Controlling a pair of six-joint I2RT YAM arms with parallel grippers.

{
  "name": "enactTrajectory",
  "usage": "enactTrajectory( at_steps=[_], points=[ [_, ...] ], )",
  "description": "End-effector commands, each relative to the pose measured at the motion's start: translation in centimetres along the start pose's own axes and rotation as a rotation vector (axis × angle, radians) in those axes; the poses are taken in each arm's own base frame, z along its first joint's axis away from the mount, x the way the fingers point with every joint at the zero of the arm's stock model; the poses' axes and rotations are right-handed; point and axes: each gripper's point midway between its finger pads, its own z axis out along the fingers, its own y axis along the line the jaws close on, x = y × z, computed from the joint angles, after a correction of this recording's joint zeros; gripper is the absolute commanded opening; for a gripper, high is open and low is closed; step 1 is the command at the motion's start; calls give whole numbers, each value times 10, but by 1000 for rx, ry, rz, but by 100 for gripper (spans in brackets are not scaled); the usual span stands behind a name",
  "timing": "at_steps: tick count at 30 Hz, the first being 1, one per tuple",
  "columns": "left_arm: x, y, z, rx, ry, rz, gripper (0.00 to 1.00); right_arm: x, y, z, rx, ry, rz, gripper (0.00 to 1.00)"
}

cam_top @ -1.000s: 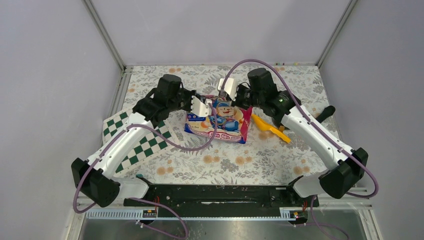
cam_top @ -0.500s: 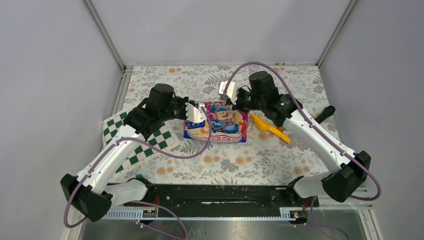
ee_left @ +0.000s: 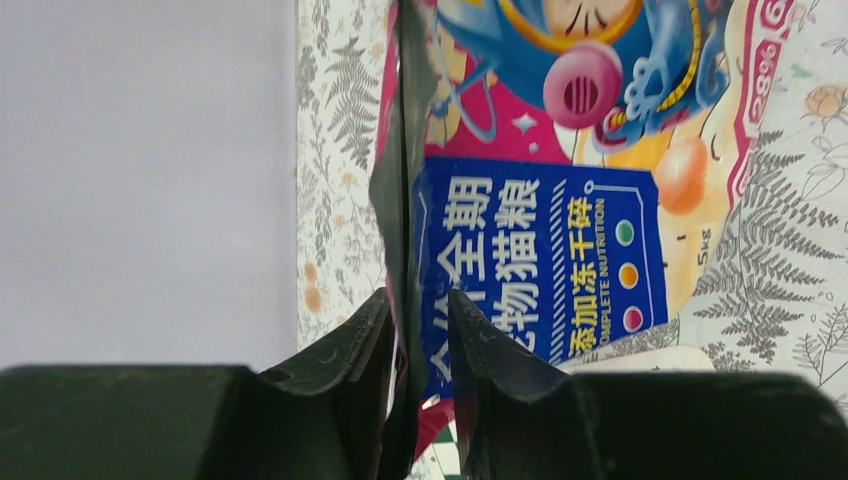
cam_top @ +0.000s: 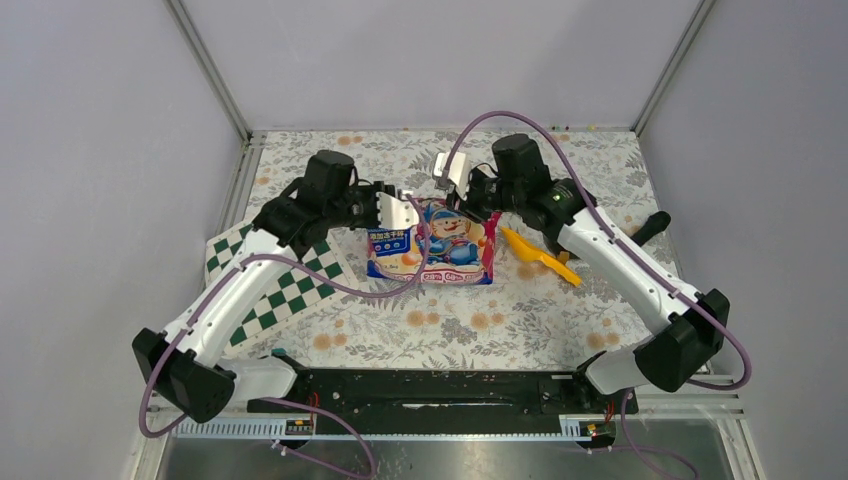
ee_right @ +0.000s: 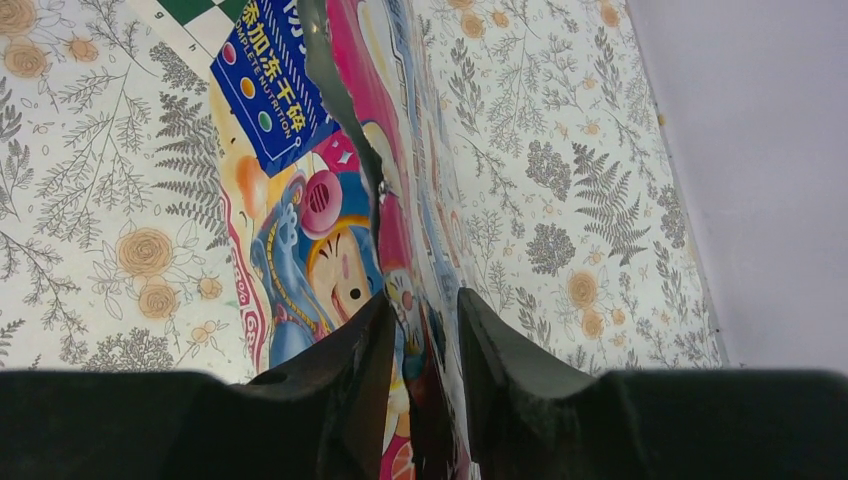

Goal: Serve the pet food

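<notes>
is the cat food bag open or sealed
Cannot tell: left gripper and right gripper are part open around the bag's top edge; no opening or kibble shows.

The pet food bag at centre frame was glossy, creased plastic film, the scoop right of it smooth orange plastic, the floral table cover matt, and the left gripper's fingers dull black plastic.

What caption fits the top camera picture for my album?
Left gripper and right gripper are part open around the cat food bag's top edge near an orange scoop.
</notes>
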Motion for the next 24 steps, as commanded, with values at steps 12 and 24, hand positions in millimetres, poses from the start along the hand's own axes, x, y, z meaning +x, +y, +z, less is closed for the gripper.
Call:
enactTrajectory(
  at_steps=[12, 24],
  points=[
    [-38, 5, 18, 33, -75, 86, 7, -35, -11, 13, 8, -88, -51, 0],
    [-51, 13, 25, -21, -147, 63, 23, -43, -3, 13, -39, -128, -42, 30]
  ],
)
